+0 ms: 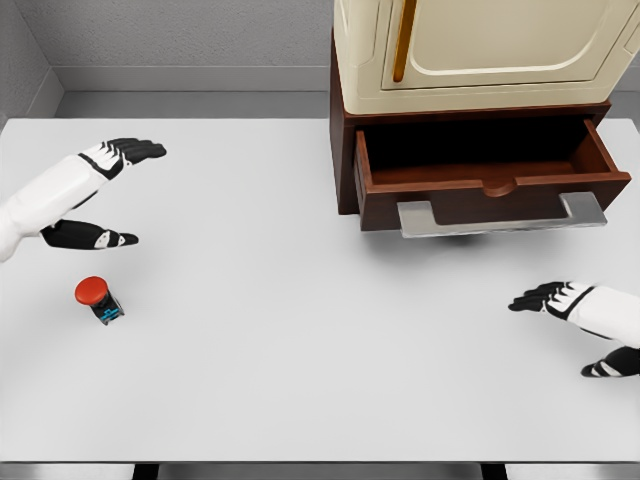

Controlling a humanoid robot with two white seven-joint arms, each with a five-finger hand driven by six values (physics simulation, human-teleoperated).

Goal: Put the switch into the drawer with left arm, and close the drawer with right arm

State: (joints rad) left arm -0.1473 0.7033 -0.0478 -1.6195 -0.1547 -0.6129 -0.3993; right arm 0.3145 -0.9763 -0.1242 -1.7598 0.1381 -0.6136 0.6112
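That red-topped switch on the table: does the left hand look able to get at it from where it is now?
Probably yes. The switch stands alone on the white table, just below the left hand, whose fingers are spread and empty. Nothing lies between them, so the way looks free.

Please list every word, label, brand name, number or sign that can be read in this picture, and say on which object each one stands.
No readable text anywhere.
The switch has a red cap and a small blue patch on its base; too small to tell whether that is writing.
The drawer, its grey handle and the cream cabinet above it carry no label, brand or number.
The table is plain white.
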